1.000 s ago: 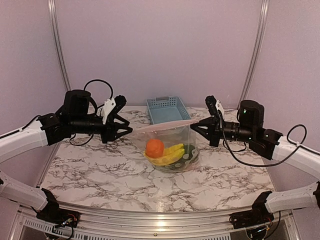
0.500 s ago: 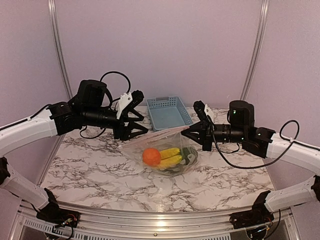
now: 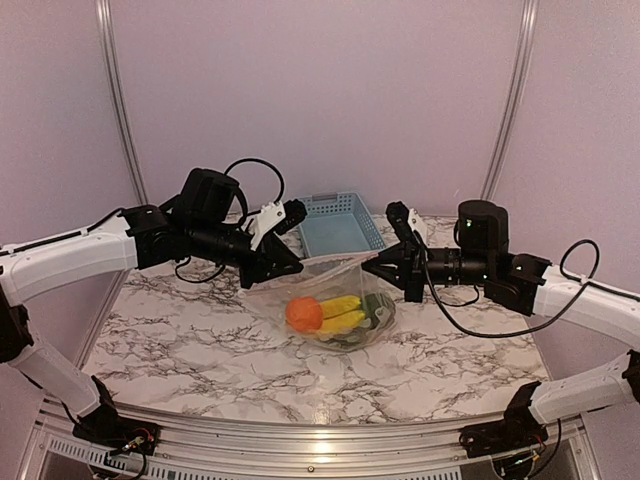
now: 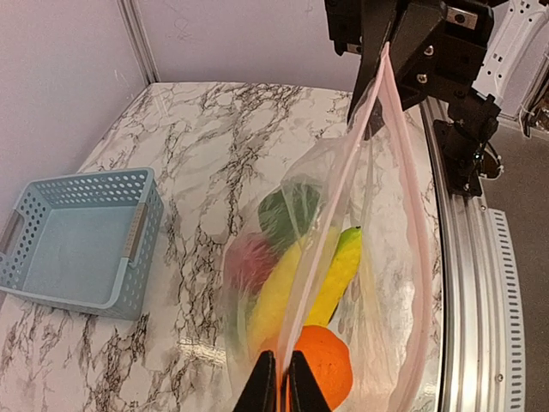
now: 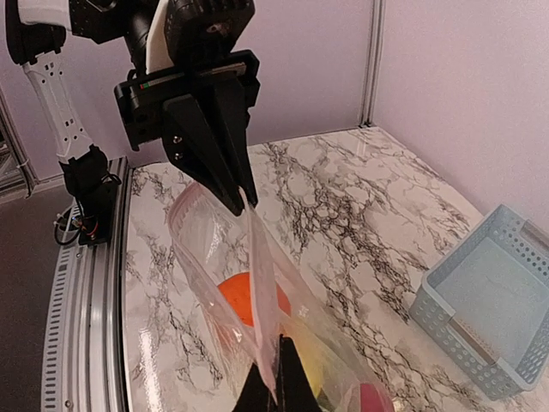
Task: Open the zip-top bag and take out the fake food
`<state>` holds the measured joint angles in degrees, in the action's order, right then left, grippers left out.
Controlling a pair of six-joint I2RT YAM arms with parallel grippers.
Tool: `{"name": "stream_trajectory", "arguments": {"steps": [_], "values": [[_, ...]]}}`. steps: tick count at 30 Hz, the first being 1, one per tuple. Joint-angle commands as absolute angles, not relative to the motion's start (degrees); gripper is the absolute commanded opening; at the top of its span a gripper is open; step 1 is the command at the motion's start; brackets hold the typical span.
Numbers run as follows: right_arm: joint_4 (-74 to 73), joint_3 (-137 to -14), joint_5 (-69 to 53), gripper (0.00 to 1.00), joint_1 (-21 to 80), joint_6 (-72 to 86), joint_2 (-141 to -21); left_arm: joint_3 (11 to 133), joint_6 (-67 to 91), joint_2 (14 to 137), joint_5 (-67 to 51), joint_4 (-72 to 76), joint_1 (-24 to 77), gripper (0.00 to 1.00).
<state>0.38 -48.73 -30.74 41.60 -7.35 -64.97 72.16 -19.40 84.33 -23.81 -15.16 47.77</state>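
Note:
The clear zip-top bag (image 3: 345, 290) rests on the marble table between the two arms, its pinkish zip lip stretched from one gripper to the other. My left gripper (image 3: 296, 266) is shut on the lip's back edge, partway along, and the other lip bows away to the right. My right gripper (image 3: 373, 262) is shut on the lip's right end (image 5: 273, 356). Inside lies the fake food: an orange ball (image 3: 303, 313), two yellow bananas (image 3: 341, 311), a pink-red fruit (image 4: 249, 262) and a dark green piece (image 4: 287, 210).
A light blue lattice basket (image 3: 338, 222) stands just behind the bag, near the back wall. Bare marble tabletop (image 3: 200, 340) lies left, right and in front of the bag. A metal rail (image 3: 320, 440) runs along the near edge.
The bag came down from the air onto the table. My left gripper opened, swung right to the bag's lip and shut on it. The right gripper moved slightly left, then stayed still.

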Motion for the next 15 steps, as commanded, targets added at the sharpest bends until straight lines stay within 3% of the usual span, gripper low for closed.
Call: {"name": "stream_trajectory", "arguments": {"steps": [1, 15], "values": [[1.4, -52.0, -30.8, 0.0, 43.0, -7.0, -65.6, 71.9, -17.1, 81.8, -26.3, -14.6, 47.9, 0.0], [9.0, -68.7, -36.6, 0.0, 50.2, -6.2, -83.5, 64.4, -0.4, 63.8, -11.9, -15.7, 47.8, 0.0]]}}
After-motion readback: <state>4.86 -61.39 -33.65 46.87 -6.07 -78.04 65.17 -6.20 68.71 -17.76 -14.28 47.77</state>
